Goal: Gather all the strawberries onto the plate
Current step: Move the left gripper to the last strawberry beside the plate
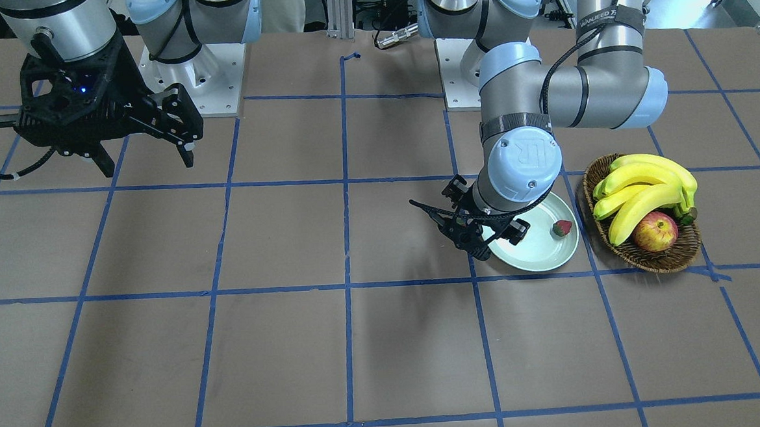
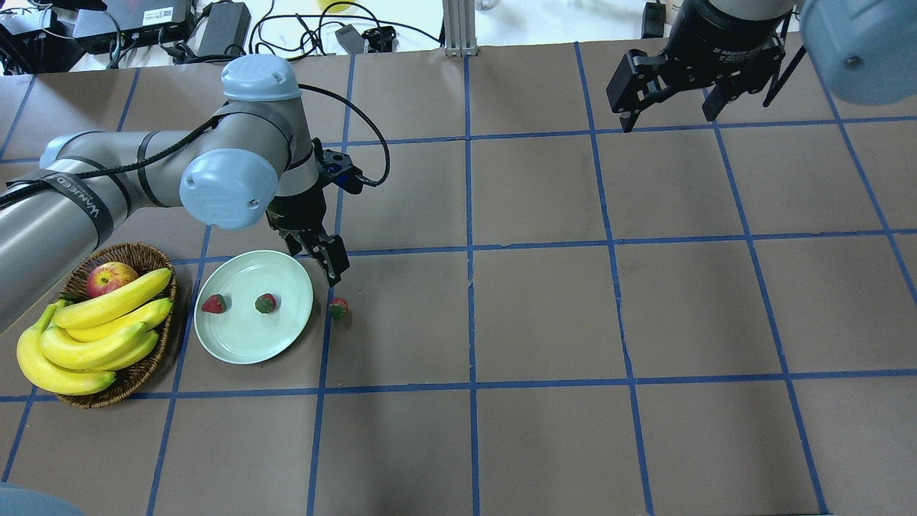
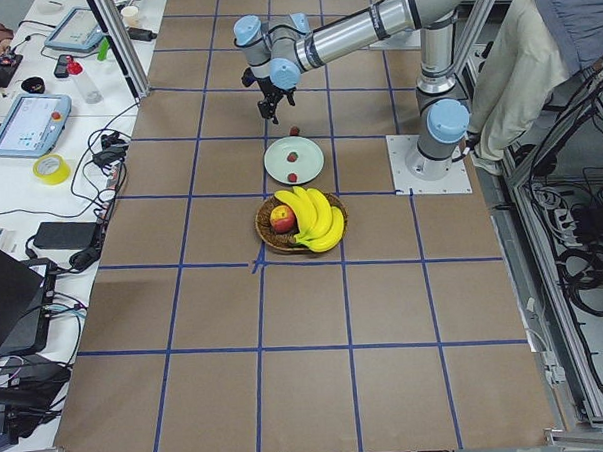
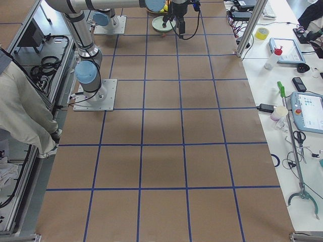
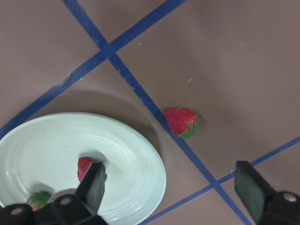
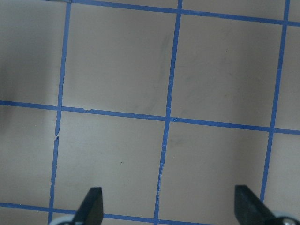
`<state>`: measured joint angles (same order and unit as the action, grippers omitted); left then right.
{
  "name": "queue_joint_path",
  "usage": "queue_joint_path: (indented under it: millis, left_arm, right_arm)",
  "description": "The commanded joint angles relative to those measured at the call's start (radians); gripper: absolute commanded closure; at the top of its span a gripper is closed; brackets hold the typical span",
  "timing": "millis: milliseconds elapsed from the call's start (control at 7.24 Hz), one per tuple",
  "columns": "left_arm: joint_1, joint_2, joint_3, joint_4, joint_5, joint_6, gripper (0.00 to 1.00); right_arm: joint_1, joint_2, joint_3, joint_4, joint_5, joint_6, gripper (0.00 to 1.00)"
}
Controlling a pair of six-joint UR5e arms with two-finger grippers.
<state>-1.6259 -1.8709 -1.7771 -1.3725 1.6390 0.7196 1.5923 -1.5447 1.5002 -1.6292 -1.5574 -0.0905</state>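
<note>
The pale mint-green plate (image 2: 243, 340) lies on the table beside the basket. One strawberry (image 2: 266, 303) lies in its middle and another (image 2: 213, 304) at its rim nearest the basket. A third strawberry (image 2: 338, 309) lies on the table just outside the plate's other side. My left gripper (image 2: 322, 261) is open and empty, hovering above the plate's edge and short of that loose strawberry (image 5: 182, 122). The left wrist view shows the plate (image 5: 61, 140) and the fruit in it (image 5: 91, 168). My right gripper (image 2: 670, 107) is open and empty, far away, high over the table.
A brown wicker basket (image 2: 140, 252) with a bunch of bananas (image 2: 93, 330) and a red-yellow apple (image 2: 111, 278) stands beside the plate. Blue tape lines grid the brown table. A person is at the white desk across the table from the robot's base in the side views.
</note>
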Motion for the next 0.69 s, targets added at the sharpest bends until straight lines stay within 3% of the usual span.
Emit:
queue_joint_path:
  millis: [0, 276, 414, 552]
  left_arm:
    - [-0.003, -0.002, -0.051, 0.009, 0.001, 0.197, 0.00]
    - [-0.003, -0.007, -0.065, 0.023, -0.001, 0.269, 0.00]
    - [-0.009, -0.008, -0.071, 0.070, -0.002, 0.300, 0.09]
    - [-0.011, -0.016, -0.084, 0.087, -0.001, 0.305, 0.03]
  right_arm:
    - [0.000, 0.000, 0.000, 0.000, 0.000, 0.000, 0.00]
    - [0.000, 0.000, 0.000, 0.000, -0.001, 0.000, 0.00]
    - [0.000, 0.000, 0.000, 0.000, -0.001, 0.000, 0.00]
    - [0.000, 0.000, 0.000, 0.000, -0.001, 0.000, 0.00]
